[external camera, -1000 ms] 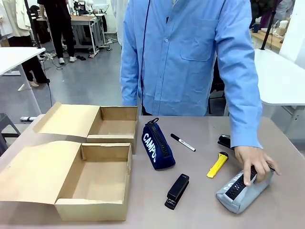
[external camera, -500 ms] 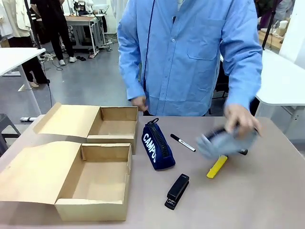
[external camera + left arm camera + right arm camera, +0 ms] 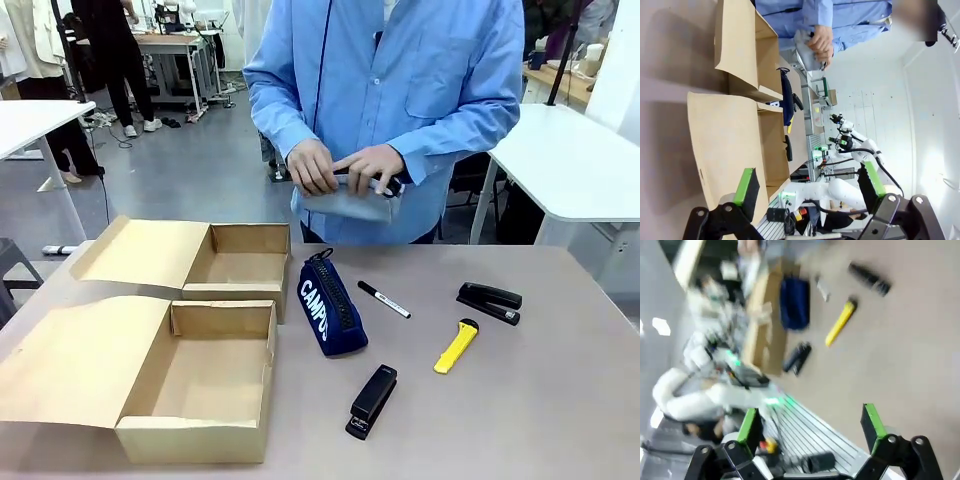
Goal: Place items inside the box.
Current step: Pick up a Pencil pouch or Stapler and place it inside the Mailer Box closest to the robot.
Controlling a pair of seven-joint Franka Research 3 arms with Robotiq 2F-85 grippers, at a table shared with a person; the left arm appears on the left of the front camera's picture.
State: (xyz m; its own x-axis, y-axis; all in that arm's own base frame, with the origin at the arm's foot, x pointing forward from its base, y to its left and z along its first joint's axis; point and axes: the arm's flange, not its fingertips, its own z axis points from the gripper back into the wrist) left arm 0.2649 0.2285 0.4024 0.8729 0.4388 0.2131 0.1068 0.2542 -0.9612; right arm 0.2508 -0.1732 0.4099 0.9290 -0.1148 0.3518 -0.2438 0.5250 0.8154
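front view: grey zip pouch (image 3: 352, 203) is off the table, held at waist height by the person's hands (image 3: 345, 166), both of them on it, fingers over its top edge. navy pouch (image 3: 330, 305) lettered "campus" lies on the table (image 3: 560, 420) just beside the right wall of the far box (image 3: 236, 290), not in it. black marker pen (image 3: 384, 299) lies just right of the navy pouch, apart from it. yellow utility knife (image 3: 457, 346) lies further right, slanted. black stapler (image 3: 373, 400) lies nearer the robot, below the navy pouch; second black stapler (image 3: 489, 302) lies at the right, just beyond the knife. near box (image 3: 190, 440) and far box both stand open with flaps folded out to the left; nothing can be seen inside either. left wrist view: left gripper (image 3: 809, 182) has its fingers spread wide with nothing between the green pads, looking out over the box flaps toward the person and the pouch. right wrist view (motion-blurred): right gripper (image 3: 810, 424) likewise has its fingers spread wide and grips nothing; the knife, both staplers and the navy pouch lie well beyond it on the table.
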